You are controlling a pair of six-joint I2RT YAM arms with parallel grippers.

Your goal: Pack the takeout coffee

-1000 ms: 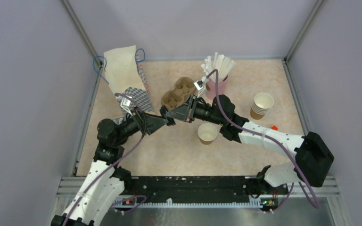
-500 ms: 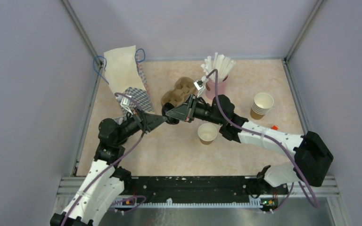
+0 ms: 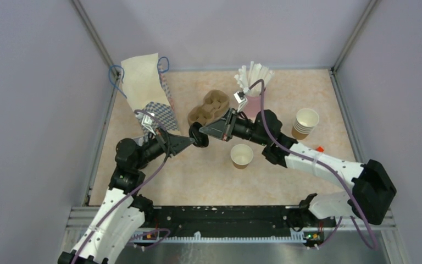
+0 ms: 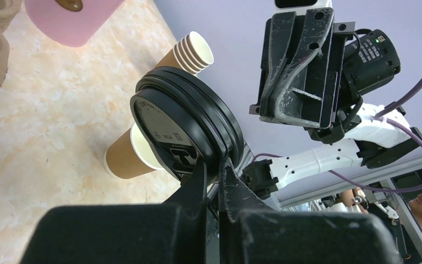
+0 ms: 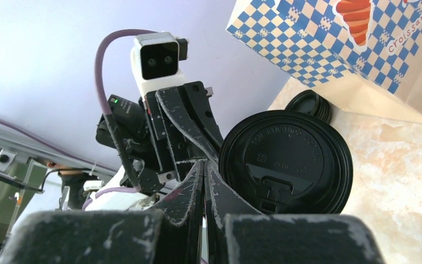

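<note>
Left wrist: cup stack [image 4: 193, 50] (lidless) beyond lid [image 4: 180, 131]

Top cam high above & behind arm bases, looking down on whole table [image 3: 198, 181], left wrist cam v. close, low, facing right arm [image 4: 329, 157], right wrist cam close, facing back at left arm [image 5: 123, 124], all 3 share black lid [image 3: 196, 134] mid-table

A: Left gripper [image 4: 215, 165], spread open a second ago just on the near side of the cup carrier [image 3: 209, 107], now clamps the rim of the black lid [image 4: 181, 129].
B: And the right gripper [image 5: 204, 173]?
A: It pulls back rightward along the carrier's near side and now stands clear of the lid, closed on nothing. Its elbow and forearm swing right with it.
</note>
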